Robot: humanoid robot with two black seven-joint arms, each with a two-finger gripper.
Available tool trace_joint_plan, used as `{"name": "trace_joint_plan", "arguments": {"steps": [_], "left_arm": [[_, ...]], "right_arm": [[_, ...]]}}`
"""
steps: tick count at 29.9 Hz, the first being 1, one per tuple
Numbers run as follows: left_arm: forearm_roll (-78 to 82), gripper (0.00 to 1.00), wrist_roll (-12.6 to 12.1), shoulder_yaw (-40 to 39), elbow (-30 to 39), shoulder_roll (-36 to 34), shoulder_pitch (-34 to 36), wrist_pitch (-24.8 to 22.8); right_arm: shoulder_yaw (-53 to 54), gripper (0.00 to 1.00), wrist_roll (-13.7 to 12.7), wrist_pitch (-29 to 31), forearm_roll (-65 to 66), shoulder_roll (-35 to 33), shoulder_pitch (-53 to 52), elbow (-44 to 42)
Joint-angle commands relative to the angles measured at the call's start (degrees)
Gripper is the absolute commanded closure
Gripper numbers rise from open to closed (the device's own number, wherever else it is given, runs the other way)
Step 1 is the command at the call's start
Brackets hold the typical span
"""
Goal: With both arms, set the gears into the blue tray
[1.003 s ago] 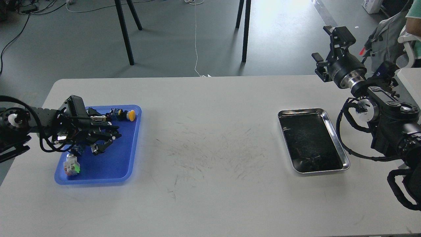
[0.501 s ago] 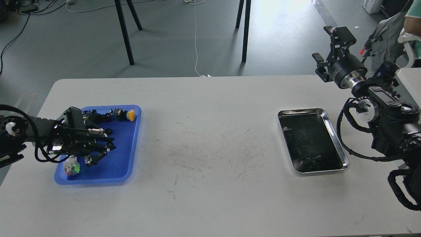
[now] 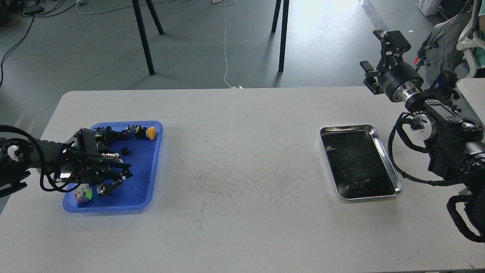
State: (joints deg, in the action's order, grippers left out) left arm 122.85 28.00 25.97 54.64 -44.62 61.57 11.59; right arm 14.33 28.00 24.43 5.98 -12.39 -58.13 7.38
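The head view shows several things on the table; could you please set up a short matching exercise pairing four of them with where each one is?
Things:
1. blue tray
2. steel tray
3. yellow-capped switch
4. right hand

Places:
A. far corner of the blue tray
B. raised beyond the table's far right edge
C. left part of the table
D. right part of the table

Pairs: 1-C, 2-D, 3-A, 4-B
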Motion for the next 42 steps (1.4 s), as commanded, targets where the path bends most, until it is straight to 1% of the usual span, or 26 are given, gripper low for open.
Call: {"name": "trace_joint_plan", "arguments": {"steps": [1,3,9,11,12,13,18,24,25,27,29,33,37,42], "left_arm": [[0.1,0.76,0.0,0.0,-0.1,0.0,-0.1,-0.1],[0.0,0.72,0.0,0.0,-0.1,0.0,-0.1,-0.1],[0.0,0.56,0.0,-0.1,-0.1,-0.5,0.4,-0.1],[0.0,0.47,0.0,-0.2,-0.1,-1.3,0.5,-0.1],[-0.1,0.39,0.0,-0.2,-0.1,-1.3,0.6,-0.1],[-0.1,0.35,0.0,-0.3,-0.1,-1.3,0.6,-0.1],[-0.2,0.34,0.0,-0.5,-0.1,-1.5,1.0,-0.1],[-1.2,0.34,0.0,-1.0,0.1,-1.7,5.0,-0.1],[-1.9,0.33,0.0,-1.2,0.0,-1.4,5.3,0.0],[-4.4,0.27,0.0,-1.7,-0.1,-1.3,5.3,0.0],[-6.3,0.23,0.0,-2.1,-0.1,-1.0,5.3,0.0],[-8.8,0.2,0.0,-3.3,-0.4,-0.4,5.3,0.0],[-13.0,0.16,0.0,-5.6,-0.8,-0.2,5.0,-0.1],[-18.7,0.14,0.0,-6.5,-2.7,2.2,4.9,0.0]], "right_arm": [[0.0,0.02,0.0,0.0,0.0,0.0,0.1,0.0],[0.0,0.02,0.0,0.0,0.0,0.0,0.1,0.0],[0.0,0.02,0.0,0.0,0.0,0.0,0.1,0.0],[0.0,0.02,0.0,0.0,0.0,0.0,0.1,0.0],[0.0,0.02,0.0,0.0,0.0,0.0,0.1,0.0],[0.0,0.02,0.0,0.0,0.0,0.0,0.1,0.0],[0.0,0.02,0.0,0.0,0.0,-0.1,0.2,0.0],[-0.2,0.02,0.0,0.0,0.0,-0.1,0.3,0.0],[-0.3,0.02,0.0,0.0,0.1,-0.1,0.3,0.0],[-0.3,0.02,0.0,0.0,0.1,0.1,0.3,0.0],[-0.3,0.02,0.0,0.0,0.2,0.1,0.3,-0.1],[-0.7,0.02,0.0,0.0,0.6,0.0,1.7,-0.1],[-5.8,0.02,0.0,0.1,0.5,-0.1,1.4,0.0],[-6.9,0.02,0.0,0.5,0.4,-0.4,1.2,0.1]]}}
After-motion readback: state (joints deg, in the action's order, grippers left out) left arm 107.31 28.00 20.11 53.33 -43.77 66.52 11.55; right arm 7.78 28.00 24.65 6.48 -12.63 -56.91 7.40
